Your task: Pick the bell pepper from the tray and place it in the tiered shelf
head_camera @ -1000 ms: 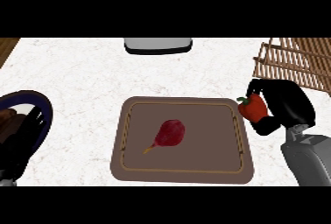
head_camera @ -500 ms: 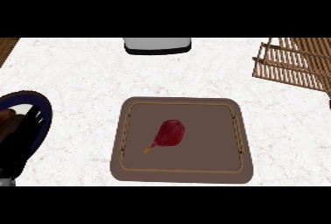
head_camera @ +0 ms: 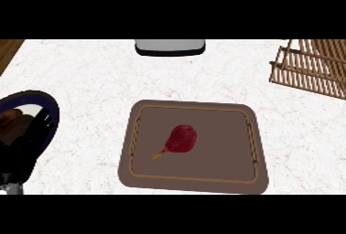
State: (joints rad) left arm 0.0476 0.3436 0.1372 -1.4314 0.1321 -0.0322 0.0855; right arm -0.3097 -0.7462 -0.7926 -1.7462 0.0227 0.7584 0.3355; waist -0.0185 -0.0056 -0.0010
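1. My right robot hand shows nowhere in my head view, so I cannot tell its state; nor can I see the bell pepper.
2. The brown tray (head_camera: 196, 180) sits mid-surface, holding a dark red piece (head_camera: 180, 139).
3. The slatted wooden tiered shelf (head_camera: 312, 66) stands far right.
4. My left robot hand (head_camera: 20, 153) is a dark shape at the left edge; its fingers are unclear.

A dark blue plate (head_camera: 49, 119) lies at the counter's (head_camera: 88, 82) left edge, a grey appliance (head_camera: 170, 47) at its far edge

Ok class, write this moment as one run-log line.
tray: holds one dark red stemmed item | bell pepper: not in view | tiered shelf: top right | right hand: not in view | left hand: lower-left edge
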